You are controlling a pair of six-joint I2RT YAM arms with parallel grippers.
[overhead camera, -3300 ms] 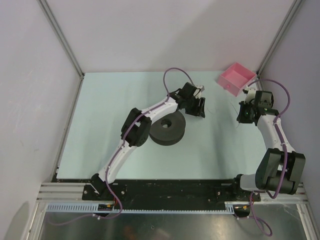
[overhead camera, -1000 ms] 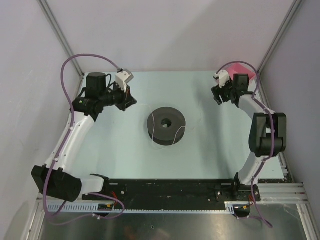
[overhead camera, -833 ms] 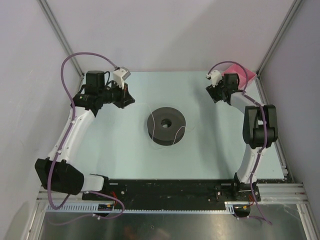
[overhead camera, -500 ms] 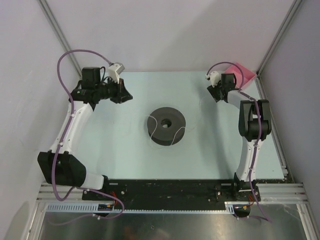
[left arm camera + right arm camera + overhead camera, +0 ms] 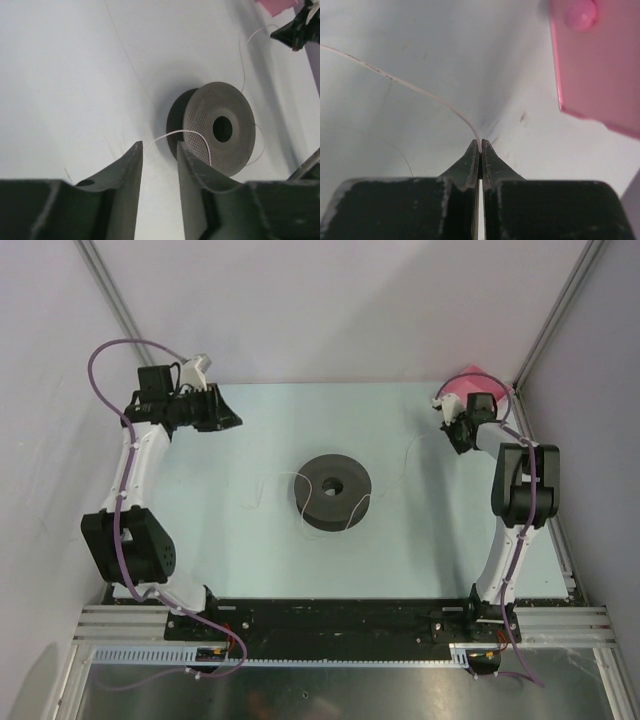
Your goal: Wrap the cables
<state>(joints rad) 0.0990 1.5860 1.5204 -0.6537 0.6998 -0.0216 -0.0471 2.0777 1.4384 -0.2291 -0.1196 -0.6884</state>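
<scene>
Now | right gripper (image 5: 480,145) pinched shut on cable (image 5: 395,80) end | left gripper (image 5: 159,147) slightly apart, empty, spool (image 5: 200,120) well away from its tips | we judge wrapping barely begun, cable mostly loose

Dark grey spool (image 5: 333,489) lying flat at middle of pale table (image 5: 220,540); pink bin (image 5: 456,387) at far right corner

On my overhead feed, the pale mint table (image 5: 420,550) carries a dark grey spool (image 5: 333,490) lying flat near mid-frame. A hair-thin whitish wire (image 5: 285,477) trails loosely over the surface on both sides of it. A pink box (image 5: 462,386) sits in the table's upper right corner.
</scene>
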